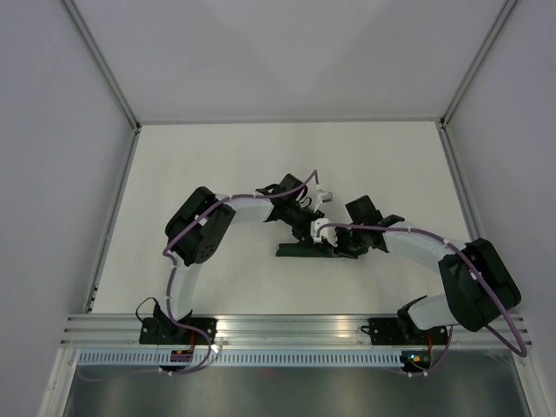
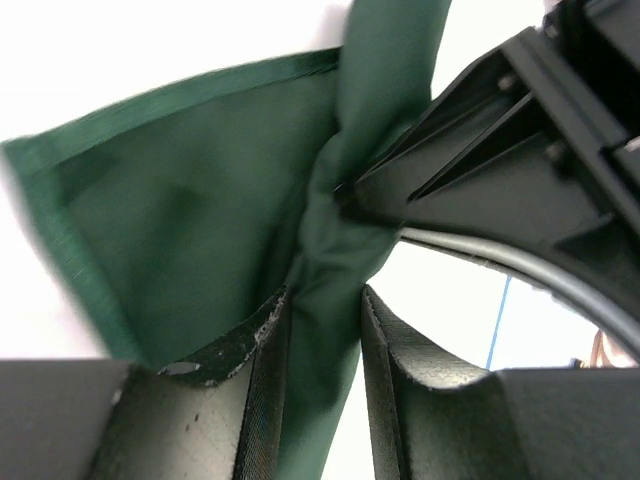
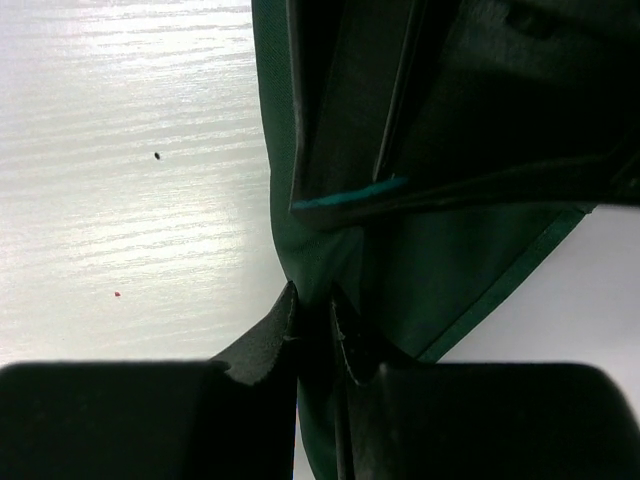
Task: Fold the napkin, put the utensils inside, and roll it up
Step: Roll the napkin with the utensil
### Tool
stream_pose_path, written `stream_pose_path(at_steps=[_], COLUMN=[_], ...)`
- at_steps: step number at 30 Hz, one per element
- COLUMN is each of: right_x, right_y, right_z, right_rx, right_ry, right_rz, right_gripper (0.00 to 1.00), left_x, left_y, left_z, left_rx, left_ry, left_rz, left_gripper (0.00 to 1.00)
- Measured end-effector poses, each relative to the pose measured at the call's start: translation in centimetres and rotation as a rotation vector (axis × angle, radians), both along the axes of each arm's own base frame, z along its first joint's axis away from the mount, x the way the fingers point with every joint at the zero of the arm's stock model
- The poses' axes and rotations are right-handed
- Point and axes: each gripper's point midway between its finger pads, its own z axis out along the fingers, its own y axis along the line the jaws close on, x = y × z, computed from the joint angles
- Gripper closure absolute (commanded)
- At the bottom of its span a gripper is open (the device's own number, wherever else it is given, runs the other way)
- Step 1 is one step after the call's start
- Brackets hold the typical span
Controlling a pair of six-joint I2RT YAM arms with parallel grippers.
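Observation:
The napkin (image 1: 295,250) is a narrow rolled bundle of dark green cloth lying mid-table. In the left wrist view a twisted part of the napkin (image 2: 200,220) runs between the fingers of my left gripper (image 2: 325,330). Those jaws stand apart, with a strip of light between the cloth and the right finger (image 2: 400,350). My right gripper (image 3: 315,310) is shut on a fold of the napkin (image 3: 470,250). Seen from above, the left gripper (image 1: 311,231) and right gripper (image 1: 340,246) meet over the bundle's right half. The utensils are hidden.
The white table (image 1: 217,165) has grey walls on three sides and a metal rail (image 1: 287,328) at the near edge, where both arm bases sit. Purple cables (image 1: 178,261) loop along the arms.

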Motion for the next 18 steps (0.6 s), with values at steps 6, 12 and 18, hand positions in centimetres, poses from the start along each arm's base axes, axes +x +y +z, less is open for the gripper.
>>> stream_pose_path(at_steps=[6,12,18], right_x=[0.7,1.2,1.6], right_y=[0.6,1.2,1.6], right_z=[0.0,-0.1,-0.2], right_rx=[0.008,0.002,0.012], right_ry=[0.012,0.076,0.224], right_rz=[0.009,0.028,0.037], right_gripper=[0.98,0.98,0.98], left_x=[1.4,3.7,6.7], left_y=[2.9,5.6,8.2], left_z=[-0.4,0.7,4.7], left_rx=[0.026,0.050,0.006], left_ry=[0.028,-0.029,-0.242], left_rz=[0.074,0.194,0.444], left_gripper=[0.60,0.61,0.59])
